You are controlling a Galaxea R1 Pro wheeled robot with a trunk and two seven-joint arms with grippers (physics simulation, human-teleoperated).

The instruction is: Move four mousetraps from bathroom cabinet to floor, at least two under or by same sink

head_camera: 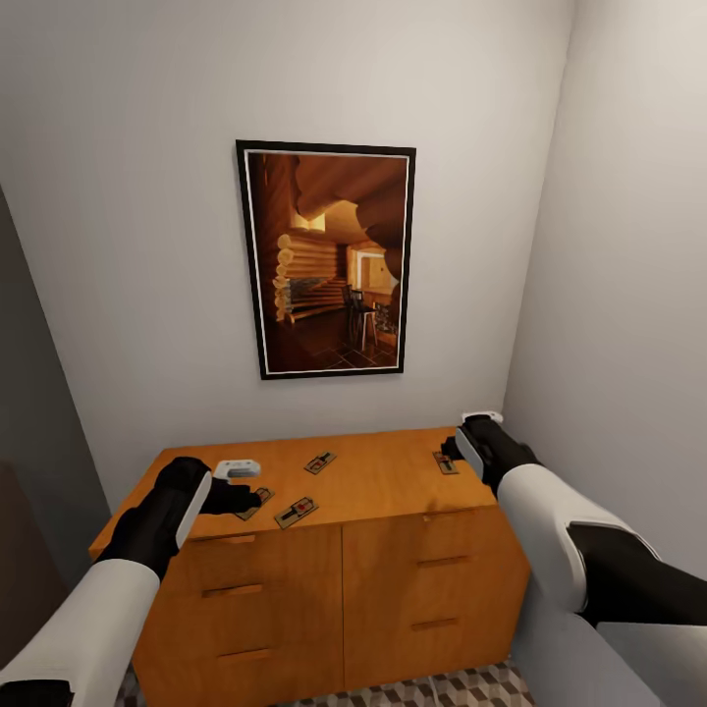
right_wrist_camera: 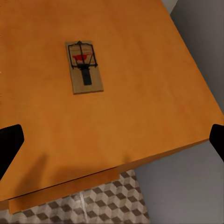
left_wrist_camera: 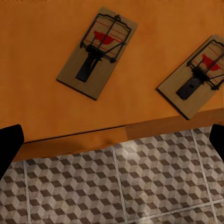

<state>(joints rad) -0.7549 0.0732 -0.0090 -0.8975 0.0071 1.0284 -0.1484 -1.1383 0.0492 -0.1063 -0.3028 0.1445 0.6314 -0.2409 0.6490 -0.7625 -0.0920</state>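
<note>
Several mousetraps lie flat on the orange-brown cabinet (head_camera: pixel 393 481): two near its front left (head_camera: pixel 255 503) (head_camera: pixel 296 512), one further back (head_camera: pixel 320 462) and one at the right end (head_camera: pixel 446 462). My left gripper (head_camera: pixel 236 498) hovers open over the front-left edge. The left wrist view has those two mousetraps (left_wrist_camera: pixel 98 52) (left_wrist_camera: pixel 196 77) just beyond its gripper (left_wrist_camera: pixel 112 140). My right gripper (head_camera: pixel 454 452) is open above the right end, and its wrist view looks down on the right-end mousetrap (right_wrist_camera: pixel 84 67). The patterned bathroom floor (head_camera: pixel 442 687) lies below. The sink is out of view.
The cabinet stands in a narrow alcove against a white back wall that bears a framed picture (head_camera: pixel 329 260). A white side wall (head_camera: pixel 628 295) closes the right, tight against the cabinet's end. A dark grey wall (head_camera: pixel 39 442) stands at the left. Drawer fronts with bar handles (head_camera: pixel 233 590) face me.
</note>
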